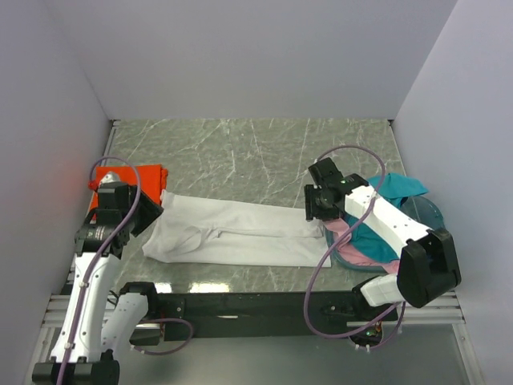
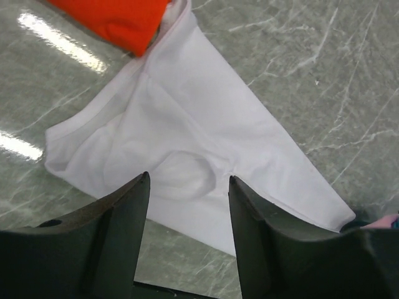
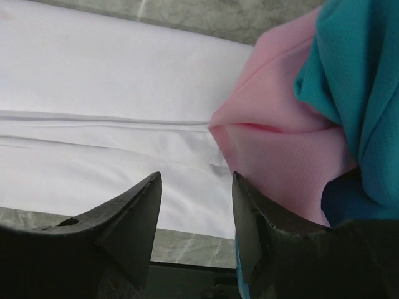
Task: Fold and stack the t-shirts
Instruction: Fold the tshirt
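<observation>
The white t-shirt [image 1: 240, 233] lies across the middle of the table [image 1: 256, 152] as a long, flat band folded lengthwise, broader at its left end and narrower toward the right. My left pincer [image 2: 188, 180] hangs over the broad left end with its two dark jaws spread and nothing between them. In the left wrist view the cloth fills the centre of the frame just past the fingertips, where a rounded collar seam shows faintly through the smooth cotton and a sleeve hem bunches at the left. My right pincer [image 3: 196, 180] hovers over the band's right end, its jaws likewise parted and empty. In the right wrist view the white cloth runs from the left edge to the centre, crossed by two straight fold lines. The pink t-shirt [image 3: 280, 156], a soft rumpled mound with a fine knit grain, meets the white cloth at its right end, and the teal t-shirt [image 3: 361, 93] drapes over it in the upper right. Both spill from a translucent teal basket [image 1: 429, 210] at the right of the top view. The orange t-shirt [image 1: 136, 178] sits folded square at the left, its edge touching the white shirt's upper left corner. The table is glossy grey-green stone with pale veins.
</observation>
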### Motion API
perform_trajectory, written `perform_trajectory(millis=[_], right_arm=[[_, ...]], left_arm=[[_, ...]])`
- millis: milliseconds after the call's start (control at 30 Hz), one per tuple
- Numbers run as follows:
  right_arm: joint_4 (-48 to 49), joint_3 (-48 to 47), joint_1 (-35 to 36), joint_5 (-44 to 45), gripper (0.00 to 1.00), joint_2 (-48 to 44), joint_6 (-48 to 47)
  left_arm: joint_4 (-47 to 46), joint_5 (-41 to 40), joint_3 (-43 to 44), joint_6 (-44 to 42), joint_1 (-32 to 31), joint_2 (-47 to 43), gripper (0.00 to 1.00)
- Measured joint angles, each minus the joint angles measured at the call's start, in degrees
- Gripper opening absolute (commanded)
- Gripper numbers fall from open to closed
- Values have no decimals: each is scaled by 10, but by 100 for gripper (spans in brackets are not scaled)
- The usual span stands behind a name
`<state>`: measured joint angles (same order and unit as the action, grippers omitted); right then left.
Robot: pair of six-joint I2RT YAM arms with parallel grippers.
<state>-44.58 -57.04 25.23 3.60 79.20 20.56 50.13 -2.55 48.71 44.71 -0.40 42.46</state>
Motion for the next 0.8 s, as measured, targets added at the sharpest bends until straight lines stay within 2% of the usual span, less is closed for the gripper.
perform_trajectory(millis=[200,400,667,800], right_arm=[[13,-30,32,-8,56,17,0],[54,-43,57,-28,56,88,0],[88,-42,58,-38,56,141,2],[110,-24,59,-48,56,141,8]], left_arm=[[-85,45,-7,4,0,80,60],[-192,91,-29,19,-3,159,61],[-298,127,-77,57,-81,230,61],[-324,139,-109,73,-95,244,61]])
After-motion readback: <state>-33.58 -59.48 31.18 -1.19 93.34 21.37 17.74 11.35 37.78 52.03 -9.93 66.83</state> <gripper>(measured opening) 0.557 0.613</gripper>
